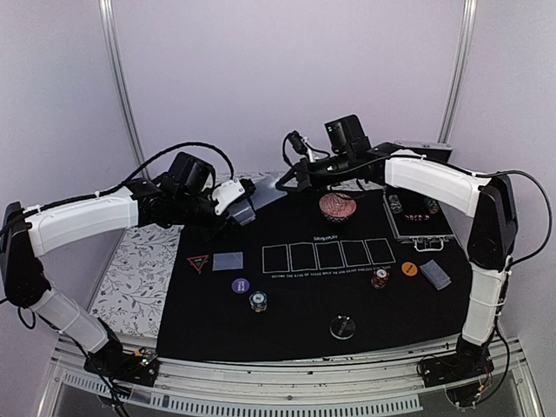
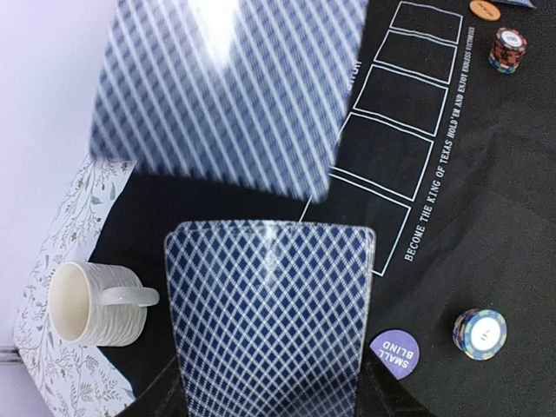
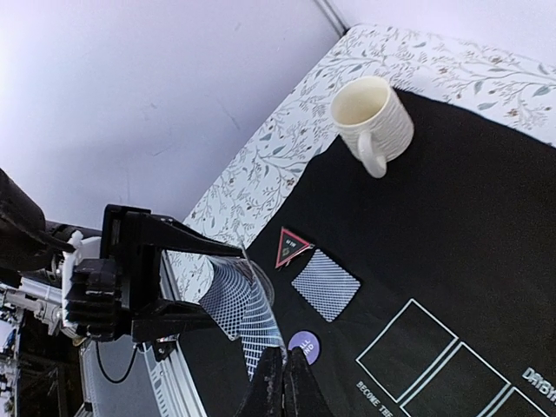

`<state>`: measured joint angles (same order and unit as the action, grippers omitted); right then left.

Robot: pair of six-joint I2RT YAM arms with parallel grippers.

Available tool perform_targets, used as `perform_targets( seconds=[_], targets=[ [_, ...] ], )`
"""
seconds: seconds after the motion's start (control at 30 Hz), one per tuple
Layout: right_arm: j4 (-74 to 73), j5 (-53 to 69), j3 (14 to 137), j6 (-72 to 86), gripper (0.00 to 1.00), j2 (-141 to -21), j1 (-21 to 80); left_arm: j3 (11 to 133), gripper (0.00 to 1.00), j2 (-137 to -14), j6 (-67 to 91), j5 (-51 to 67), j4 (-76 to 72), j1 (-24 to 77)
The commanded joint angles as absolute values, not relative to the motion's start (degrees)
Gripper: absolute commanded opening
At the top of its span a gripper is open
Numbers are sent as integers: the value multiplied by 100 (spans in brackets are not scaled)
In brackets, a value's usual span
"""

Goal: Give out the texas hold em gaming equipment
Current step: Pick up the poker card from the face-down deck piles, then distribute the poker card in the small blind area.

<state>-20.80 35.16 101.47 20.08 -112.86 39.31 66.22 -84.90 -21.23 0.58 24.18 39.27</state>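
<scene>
My left gripper (image 1: 241, 208) (image 2: 269, 387) is shut on a deck of blue-backed playing cards (image 2: 269, 321), held above the mat's left side. My right gripper (image 1: 285, 181) (image 3: 283, 382) is shut on one card (image 3: 256, 326), which bends away from the deck in the left gripper (image 3: 130, 282). In the left wrist view that card (image 2: 226, 87) is a blur above the deck. On the mat lie a face-down card (image 1: 228, 261) (image 3: 324, 285), the red-edged triangle (image 1: 198, 262) (image 3: 291, 246), a purple disc (image 1: 241, 285) (image 2: 395, 354), a chip stack (image 1: 258, 301) (image 2: 479, 334), a second chip stack (image 1: 380, 278), an orange disc (image 1: 409, 269), another card (image 1: 435, 274) and a clear disc (image 1: 342, 327).
A cream mug (image 2: 95, 304) (image 3: 373, 122) stands at the mat's far left corner. A red patterned bowl (image 1: 338, 206) sits behind the row of printed card outlines (image 1: 328, 254). An open case (image 1: 417, 217) lies at the back right. The black mat (image 1: 304, 313) lies on a floral cloth (image 1: 130, 278).
</scene>
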Motion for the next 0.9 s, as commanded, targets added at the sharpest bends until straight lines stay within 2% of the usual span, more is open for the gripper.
perform_targets(
  seconds=[0.0,0.13,0.3,0.47,0.87],
  targets=[
    [-1824,3111,9703,2208,2,-10575,3515,6659,50,-8394,-2100,-15,2224,3911],
    [-720,3010,8816,3248,2,-10320,3175,6671,50,-8364,-2072,-49,2232,3905],
    [511,2709,8204,4529,2,-10947,3396,6680,50,-8294,-2044,-16,2194,3894],
    [959,2544,8734,5204,2,-11879,3901,6706,50,-8219,-1971,-95,2168,3877],
    [1791,2987,10080,6524,2,-14007,4735,6776,50,-8105,-1798,-263,2123,3762]
  ],
)
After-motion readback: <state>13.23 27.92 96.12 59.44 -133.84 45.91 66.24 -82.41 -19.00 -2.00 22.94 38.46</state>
